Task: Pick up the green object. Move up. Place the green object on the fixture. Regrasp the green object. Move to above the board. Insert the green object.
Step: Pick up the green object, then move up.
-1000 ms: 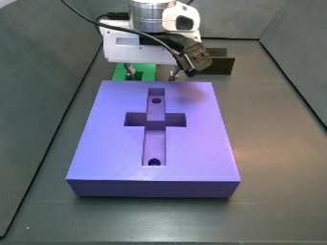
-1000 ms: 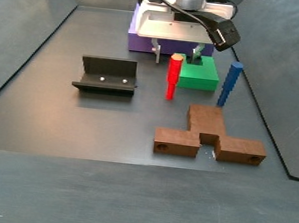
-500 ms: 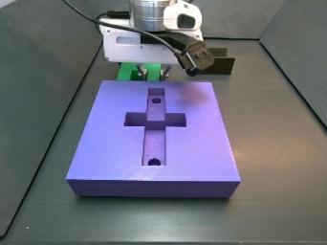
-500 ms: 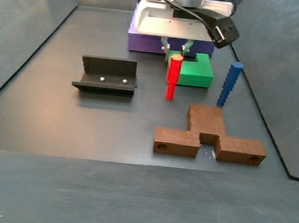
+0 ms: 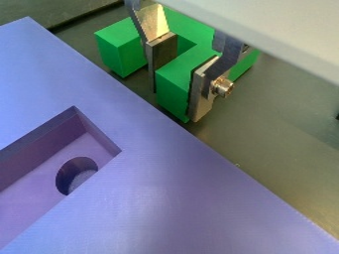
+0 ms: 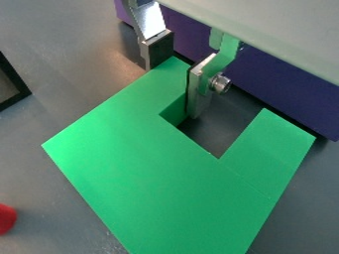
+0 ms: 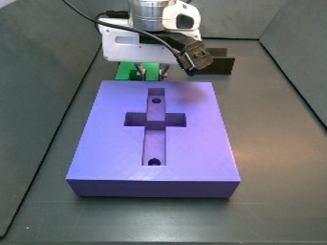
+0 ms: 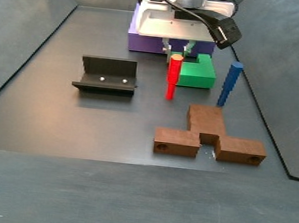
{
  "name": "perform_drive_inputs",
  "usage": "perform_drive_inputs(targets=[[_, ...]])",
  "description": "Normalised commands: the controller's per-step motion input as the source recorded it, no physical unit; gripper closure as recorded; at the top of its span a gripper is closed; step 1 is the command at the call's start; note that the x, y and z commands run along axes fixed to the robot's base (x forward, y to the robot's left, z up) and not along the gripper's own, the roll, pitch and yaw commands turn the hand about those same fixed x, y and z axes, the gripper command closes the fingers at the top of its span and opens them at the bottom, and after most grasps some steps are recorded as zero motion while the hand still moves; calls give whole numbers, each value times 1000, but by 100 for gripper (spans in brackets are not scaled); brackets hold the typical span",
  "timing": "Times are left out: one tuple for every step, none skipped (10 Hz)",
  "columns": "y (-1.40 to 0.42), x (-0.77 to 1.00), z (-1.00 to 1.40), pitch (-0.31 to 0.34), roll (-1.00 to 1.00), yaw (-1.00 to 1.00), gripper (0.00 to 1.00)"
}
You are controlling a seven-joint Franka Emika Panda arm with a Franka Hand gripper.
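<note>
We see gripper (image 6: 179, 71) as low as a second ago — now straddling one prong of green block (image 6: 159, 169), jaws closed on it. Pick-up is next — we lift.

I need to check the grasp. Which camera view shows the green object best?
A wrist view shows the green object best: notch and both prongs, with the gripper straddling one prong. The gripper hides part of it in the remaining wrist view; one side view shows only a sliver.
</note>
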Motion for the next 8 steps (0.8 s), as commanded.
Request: perform_drive_inputs(targets=[[0,0,0,0,0,0,100],[0,0,0,0,0,0,100],[0,0,0,0,0,0,100],[0,0,0,0,0,0,100],[0,0,0,0,0,0,100],[0,0,0,0,0,0,100],[0,0,833,0,0,0,100],[-62,-16,826,12,-6,-56,100]])
